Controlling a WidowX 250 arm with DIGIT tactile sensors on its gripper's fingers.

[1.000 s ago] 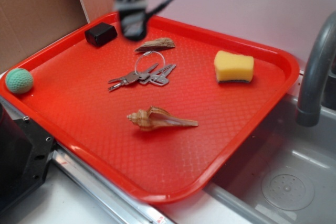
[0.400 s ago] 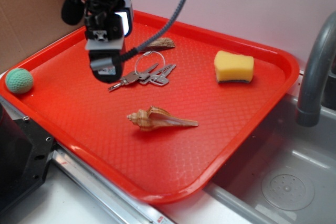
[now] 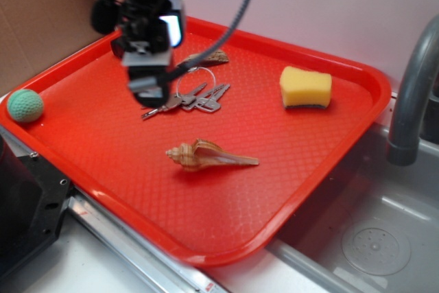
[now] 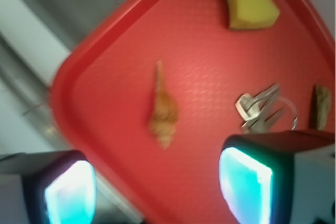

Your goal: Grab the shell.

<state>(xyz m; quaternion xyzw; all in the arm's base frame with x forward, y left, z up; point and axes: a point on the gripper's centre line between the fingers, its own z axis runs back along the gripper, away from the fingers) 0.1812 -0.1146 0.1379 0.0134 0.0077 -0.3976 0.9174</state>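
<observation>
The tan-and-cream spiral shell (image 3: 206, 156) lies on the red tray (image 3: 295, 169), its pointed tail toward the right. In the wrist view the shell (image 4: 163, 107) lies lengthwise, a little ahead of the gap between my fingers. My gripper (image 3: 149, 90) hangs above the tray to the upper left of the shell, over the left end of the keys (image 3: 184, 99). The gripper (image 4: 157, 192) is open, its two glowing pads (image 4: 245, 187) wide apart with only bare tray between them.
A brown piece of bark and a ring of silver keys lie behind the shell. A yellow sponge (image 3: 305, 87) sits at the tray's far right, a green ball (image 3: 25, 106) on its left rim. A grey faucet (image 3: 411, 87) and sink (image 3: 370, 238) are at the right.
My gripper came down from the tray's far edge toward the keys, then shifted slightly right toward the shell. The shell and other things have not moved.
</observation>
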